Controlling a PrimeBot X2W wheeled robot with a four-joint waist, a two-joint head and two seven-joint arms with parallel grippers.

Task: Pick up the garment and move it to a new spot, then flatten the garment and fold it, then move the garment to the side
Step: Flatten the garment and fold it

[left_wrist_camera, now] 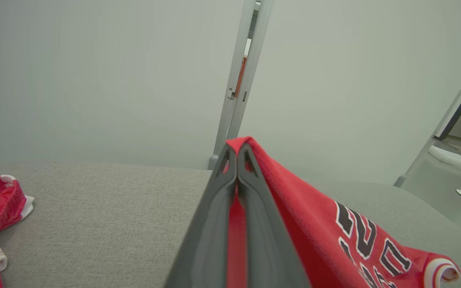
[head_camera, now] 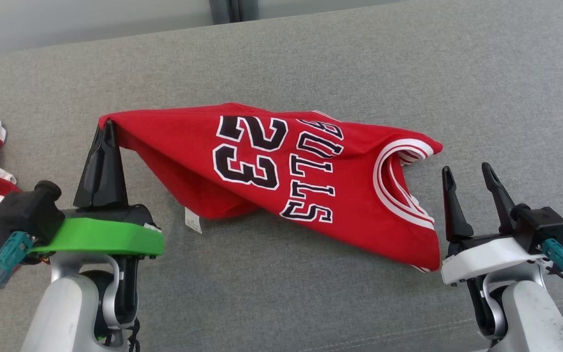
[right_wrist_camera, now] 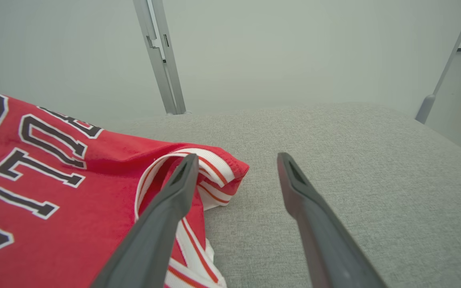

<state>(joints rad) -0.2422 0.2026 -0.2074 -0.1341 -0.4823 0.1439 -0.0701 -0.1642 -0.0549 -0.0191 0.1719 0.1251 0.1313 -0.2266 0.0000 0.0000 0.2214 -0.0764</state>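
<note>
My left gripper (head_camera: 108, 124) pinches a corner of the light, limp red basketball jersey (head_camera: 262, 166); my right gripper (head_camera: 466, 168), wide open and empty, should take its striped trim (head_camera: 411, 145).

The garment (head_camera: 281, 171) is a red sleeveless basketball jersey, printed "BULLS" and "23" in black characters edged with white, with white-and-red striped trim round the neck opening (head_camera: 403, 166). The corner at the end opposite the neck is pinched in the closed left end effector (head_camera: 109, 126) and lifted off the grey fabric surface (head_camera: 311, 63), so the cloth hangs from that point (a small tent, with a fold tucked beneath). From the left end effector the body slopes down and away to the right, print side up. The neck end lies farthest from it, resting on the surface. A white care label (head_camera: 193, 220) sticks out below the lower edge, just right of the left end effector.
</note>
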